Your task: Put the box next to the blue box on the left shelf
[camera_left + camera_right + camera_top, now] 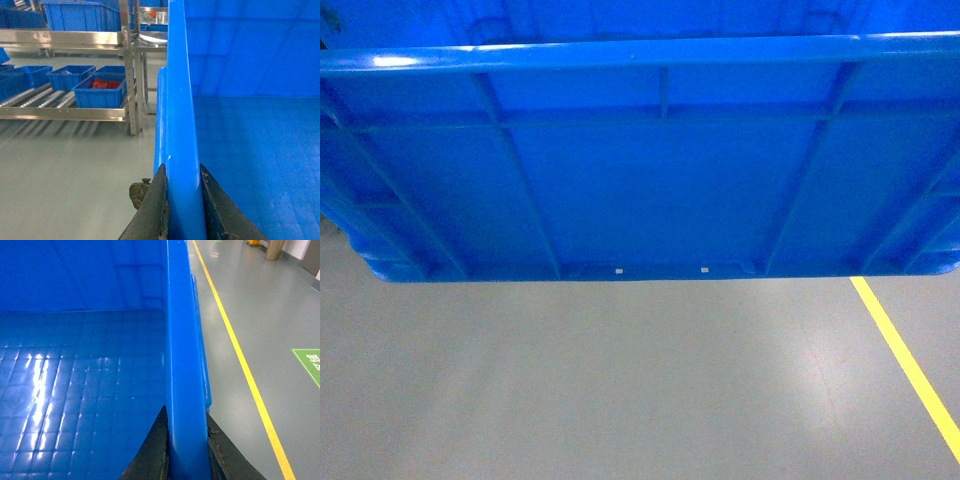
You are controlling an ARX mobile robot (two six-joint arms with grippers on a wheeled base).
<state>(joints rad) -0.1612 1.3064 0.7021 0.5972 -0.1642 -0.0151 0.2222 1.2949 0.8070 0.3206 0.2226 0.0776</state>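
Grey floor (pixel 620 380) fills the lower head view, with a yellow line (pixel 910 365) running diagonally at right.

The box (pixel 640 180), big bright blue crate, takes up the whole upper head view: ribbed side wall facing the camera, thick rim along the top, bottom edge clear of the floor, so it is held up in the air. Neither gripper shows in the head view.

The left shelf (pixel 65 112), silvery metal rack with roller rows, sits in the upper left of the left wrist view, well apart from the carried box. Small blue bins (pixel 100 90) rest on its rollers, one with red parts inside; another blue bin (pixel 80 15) on the level above. A second metal stand (pixel 150 45) is just beside the rack.

Left gripper (pixel 184 200): clamped on the box's left wall, one dark finger outside and one inside, rim running straight up between them. A brownish worn lump sits on the outer finger (pixel 157 200).

Right gripper (pixel 186 445): same grip on the right wall, dark fingers (pixel 155 450) pressed on both faces of the rim. Box interior with grid-pattern floor lies left of this wall; yellow line and a green floor mark (pixel 310 362) outside to the right.
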